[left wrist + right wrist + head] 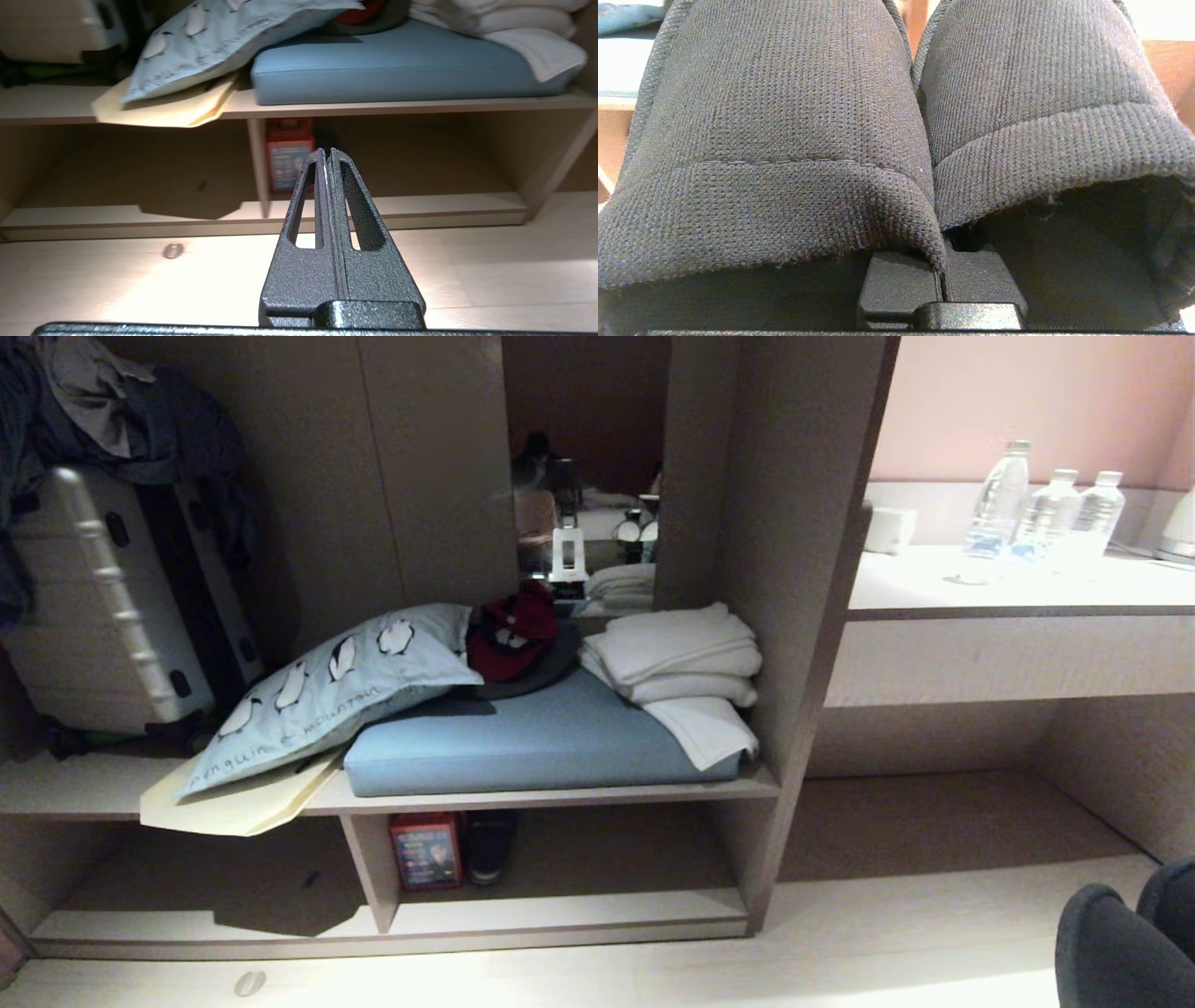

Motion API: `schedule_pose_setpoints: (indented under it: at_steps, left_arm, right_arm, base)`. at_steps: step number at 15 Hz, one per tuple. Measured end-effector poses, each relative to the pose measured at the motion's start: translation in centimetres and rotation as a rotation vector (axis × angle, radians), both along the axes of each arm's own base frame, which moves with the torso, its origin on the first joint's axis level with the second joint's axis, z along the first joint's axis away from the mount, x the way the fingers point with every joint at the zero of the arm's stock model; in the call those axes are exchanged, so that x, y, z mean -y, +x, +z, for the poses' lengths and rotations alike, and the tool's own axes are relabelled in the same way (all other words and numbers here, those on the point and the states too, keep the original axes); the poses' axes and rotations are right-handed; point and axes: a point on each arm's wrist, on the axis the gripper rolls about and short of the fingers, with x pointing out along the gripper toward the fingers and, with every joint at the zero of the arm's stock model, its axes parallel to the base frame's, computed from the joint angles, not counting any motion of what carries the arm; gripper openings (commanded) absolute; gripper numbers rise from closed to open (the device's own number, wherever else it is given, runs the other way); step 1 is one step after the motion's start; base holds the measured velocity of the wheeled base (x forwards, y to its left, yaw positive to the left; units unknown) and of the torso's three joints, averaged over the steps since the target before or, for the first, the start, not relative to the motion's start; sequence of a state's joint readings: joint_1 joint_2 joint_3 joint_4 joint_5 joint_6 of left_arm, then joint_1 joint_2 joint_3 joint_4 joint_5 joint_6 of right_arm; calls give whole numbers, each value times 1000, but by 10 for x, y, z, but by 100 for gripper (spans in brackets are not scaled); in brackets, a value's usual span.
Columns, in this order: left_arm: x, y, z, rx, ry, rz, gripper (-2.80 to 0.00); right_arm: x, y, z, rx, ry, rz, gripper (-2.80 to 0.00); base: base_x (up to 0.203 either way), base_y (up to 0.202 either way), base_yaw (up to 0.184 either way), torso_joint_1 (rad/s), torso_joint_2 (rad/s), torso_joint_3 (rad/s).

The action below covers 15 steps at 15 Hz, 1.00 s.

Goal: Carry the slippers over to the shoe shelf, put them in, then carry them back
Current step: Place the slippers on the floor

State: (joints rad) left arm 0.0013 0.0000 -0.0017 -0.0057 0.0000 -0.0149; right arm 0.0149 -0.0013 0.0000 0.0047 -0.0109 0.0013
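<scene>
Pinched together in the right hand (pixel 942 275), slippers (pixel 896 116) side by side, toes apparently toward the shoe shelf (pixel 560 905), where red box (pixel 426 850) and black shoe (pixel 490 847) sit; left hand (pixel 328 154) pressed shut.

I saw the shoe shelf (pixel 560 917) standing on pale floor (pixel 597 980), holding a red box (pixel 426 850) beside a black shoe (pixel 490 845), right of its divider.
</scene>
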Motion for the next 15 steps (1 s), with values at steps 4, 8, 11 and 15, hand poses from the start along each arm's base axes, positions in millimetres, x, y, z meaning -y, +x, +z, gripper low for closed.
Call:
schedule_pose_setpoints:
  at_steps: [4,8,11,15]
  left_arm:
    - [0,0,0,0,0,0,-280]
    - [0,0,0,0,0,0,-280]
    - [0,0,0,0,-2,0,-280]
    - [0,0,0,-2,-1,0,-280]
  right_arm:
    - [0,0,0,0,0,0,-280]
    - [0,0,0,0,0,0,-280]
    - [0,0,0,0,0,0,-280]
    - [0,0,0,0,0,0,-280]
  base:
    - [0,-198,1,4,2,2]
    - [-17,-200,5,2,4,1]
    - [-128,-134,1,5,0,0]
    - [-197,-194,2,1,2,2]
